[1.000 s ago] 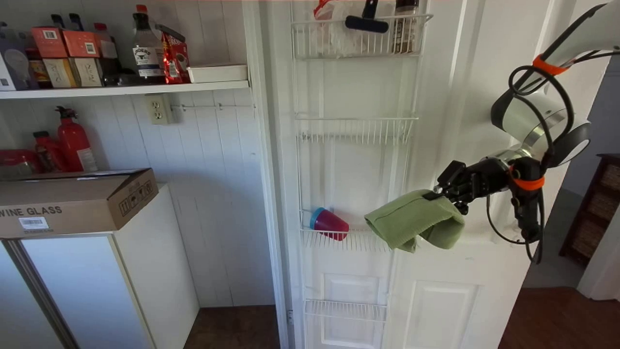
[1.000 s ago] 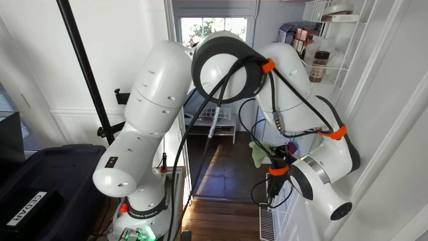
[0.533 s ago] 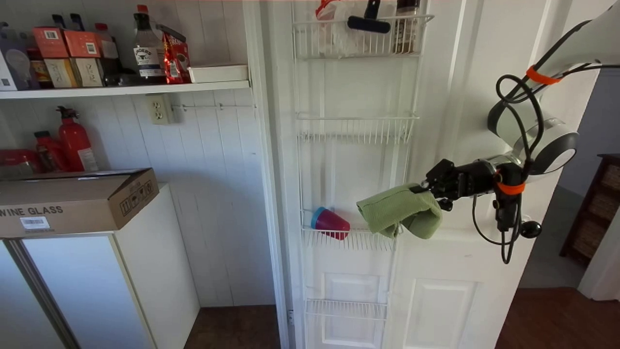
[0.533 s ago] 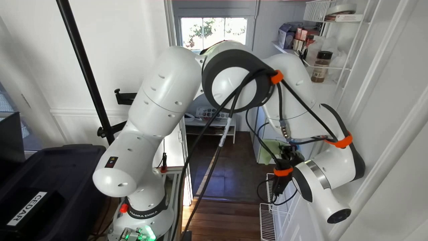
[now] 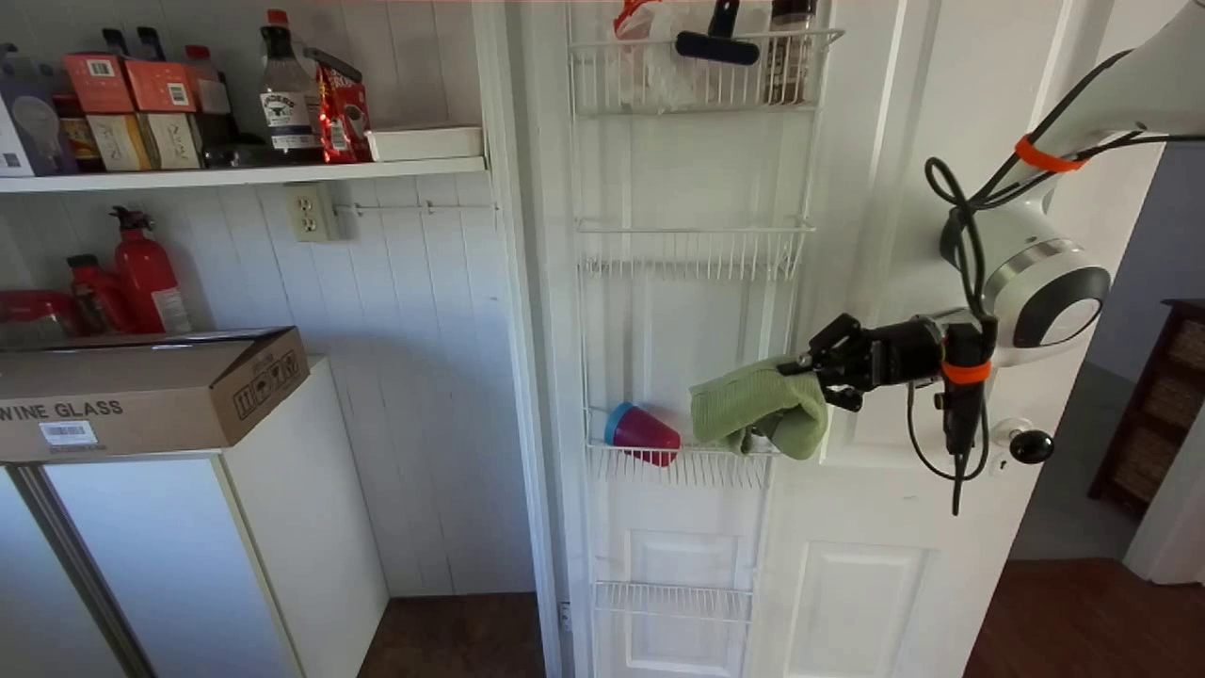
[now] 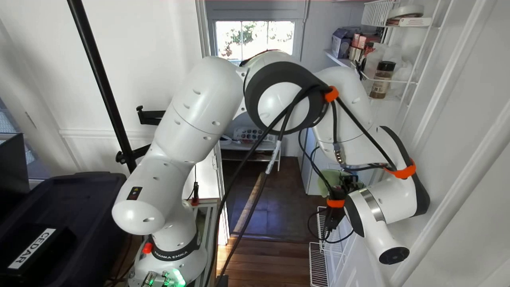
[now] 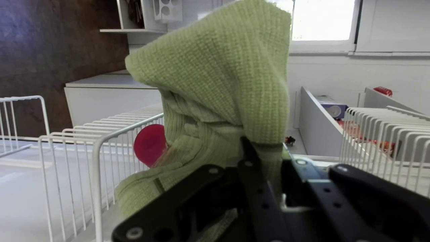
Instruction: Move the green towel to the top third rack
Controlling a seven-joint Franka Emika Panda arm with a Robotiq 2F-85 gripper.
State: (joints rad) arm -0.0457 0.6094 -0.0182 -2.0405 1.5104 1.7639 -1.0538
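Observation:
My gripper point(image 5: 798, 371) is shut on the green towel point(image 5: 744, 403), which hangs folded from the fingertips. The towel is in front of the right end of the white wire rack point(image 5: 692, 452) that holds a magenta cup point(image 5: 642, 433) lying on its side. The towel's lower edge is about level with that rack's rim; contact cannot be told. Another wire rack point(image 5: 697, 231) is above it. In the wrist view, the towel point(image 7: 221, 67) fills the middle between my gripper point(image 7: 265, 148) and the room, partly hiding the cup point(image 7: 150, 144). It also shows in an exterior view point(image 6: 326, 181).
A higher wire basket point(image 5: 697, 111) holds a plastic bag, a bottle and a black-handled item. The racks hang on a white door with a black knob point(image 5: 1031, 446). A shelf point(image 5: 245, 177) with bottles and boxes is at the left, above a cardboard box point(image 5: 122, 400).
My gripper has moved left and slightly up with the towel, closer to the rack with the cup. The wrist has turned slightly. The towel has stayed held; the cup has not moved.

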